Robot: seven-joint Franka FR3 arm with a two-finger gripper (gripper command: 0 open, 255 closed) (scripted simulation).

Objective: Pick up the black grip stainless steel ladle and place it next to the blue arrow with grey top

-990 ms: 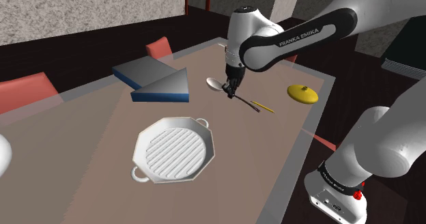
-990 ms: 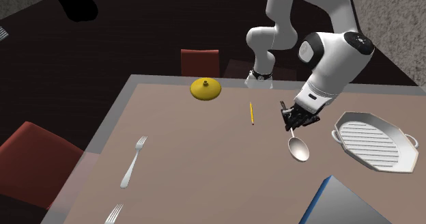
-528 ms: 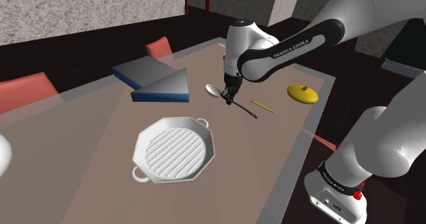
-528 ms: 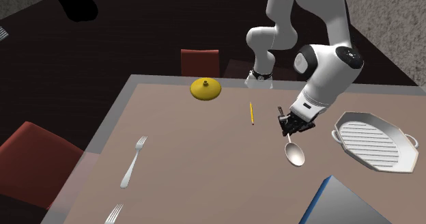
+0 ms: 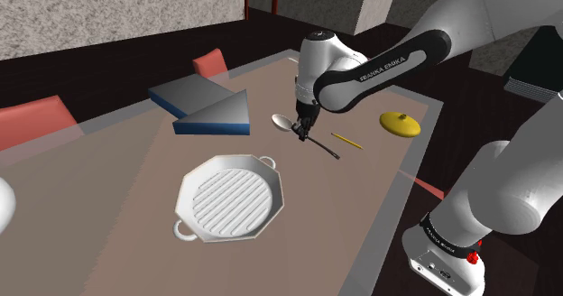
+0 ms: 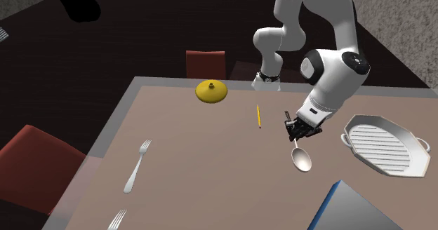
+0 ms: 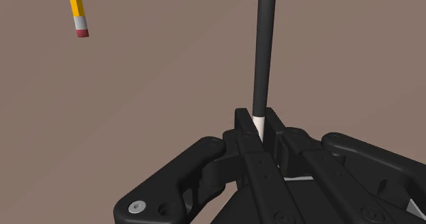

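My gripper (image 5: 304, 128) is shut on the ladle (image 5: 283, 121), clasping it where the metal shaft meets the black handle (image 7: 265, 45). The round metal bowl (image 6: 302, 160) sticks out toward the blue arrow with the grey top (image 5: 213, 110). The black handle trails the other way, close over the brown table. In the wrist view the fingers (image 7: 240, 123) press on the shaft from both sides. From the second exterior view the gripper (image 6: 298, 130) hangs over the table's middle, a short gap away from the arrow's corner (image 6: 351, 206).
A white ridged grill pan (image 5: 227, 198) lies in front of the arrow. A yellow pencil (image 5: 347, 141) and a yellow lid (image 5: 401, 123) lie beside the gripper. Two forks (image 6: 137, 166) rest near the table's far side. Red chairs (image 5: 211, 63) stand around the table.
The gripper has carried the ladle a little lower and slightly toward the shoulder view's left, nearer the arrow. The wrist has turned a bit. The fingers stay shut on the ladle.
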